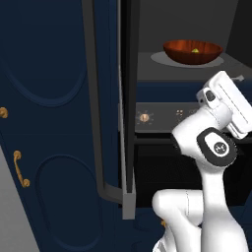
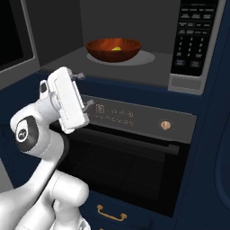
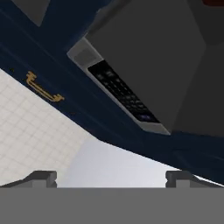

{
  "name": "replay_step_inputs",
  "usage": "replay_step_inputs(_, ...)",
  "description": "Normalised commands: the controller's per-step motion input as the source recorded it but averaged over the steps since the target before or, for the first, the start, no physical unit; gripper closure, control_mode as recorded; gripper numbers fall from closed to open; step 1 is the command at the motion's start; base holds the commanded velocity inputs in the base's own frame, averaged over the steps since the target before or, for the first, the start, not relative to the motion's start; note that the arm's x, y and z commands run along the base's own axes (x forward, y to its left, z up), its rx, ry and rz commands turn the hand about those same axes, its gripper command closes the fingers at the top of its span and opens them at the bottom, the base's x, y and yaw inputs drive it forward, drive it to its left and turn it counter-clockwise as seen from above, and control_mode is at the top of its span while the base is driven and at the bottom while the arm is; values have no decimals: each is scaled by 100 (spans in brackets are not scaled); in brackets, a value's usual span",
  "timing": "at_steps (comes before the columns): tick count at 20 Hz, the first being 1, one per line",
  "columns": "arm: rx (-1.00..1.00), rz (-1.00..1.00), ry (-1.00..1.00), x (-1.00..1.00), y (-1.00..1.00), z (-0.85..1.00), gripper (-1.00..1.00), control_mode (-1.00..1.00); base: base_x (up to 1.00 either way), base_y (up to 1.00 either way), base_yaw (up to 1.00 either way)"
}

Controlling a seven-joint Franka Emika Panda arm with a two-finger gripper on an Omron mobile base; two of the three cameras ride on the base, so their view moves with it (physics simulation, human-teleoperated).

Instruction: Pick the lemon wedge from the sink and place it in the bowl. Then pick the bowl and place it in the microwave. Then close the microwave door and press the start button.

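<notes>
The white arm's two-finger pincer [image 3: 111,177] stands wide open with nothing between its small dark fingertips [image 3: 41,177], which sit far apart at the bottom of the hand view. Ahead of the pincer in that view, rolled at a slant, runs the dark keypad panel [image 3: 124,94] of the built-in grey-framed microwave [image 3: 87,52], with its dark cavity beyond and a brass cabinet handle [image 3: 43,89] off to one side. In the base views the white hand [image 2: 67,99] hangs below and in front of the microwave's opening, level with the oven control strip [image 2: 134,117]. Well above and beyond the pincer, the glossy reddish-brown round bowl [image 2: 113,49] sits on the microwave floor with the small yellow lemon wedge [image 2: 116,48] inside it. The tall dark glass microwave door [image 1: 106,98] stands swung open, off to the pincer's left.
</notes>
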Motion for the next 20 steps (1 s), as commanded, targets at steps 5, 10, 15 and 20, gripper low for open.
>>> replay_step_inputs(5,-26,-37,-7,-29,5,-57,-100,-100,0,0,0)
replay_step_inputs(10,-5,-17,-3,-87,78,0,-100,-100,0,0,0)
replay_step_inputs(15,-1,-12,1,-70,92,-4,-100,-100,0,0,0)
replay_step_inputs(20,-14,-4,13,-4,44,-57,-100,-100,0,0,0)
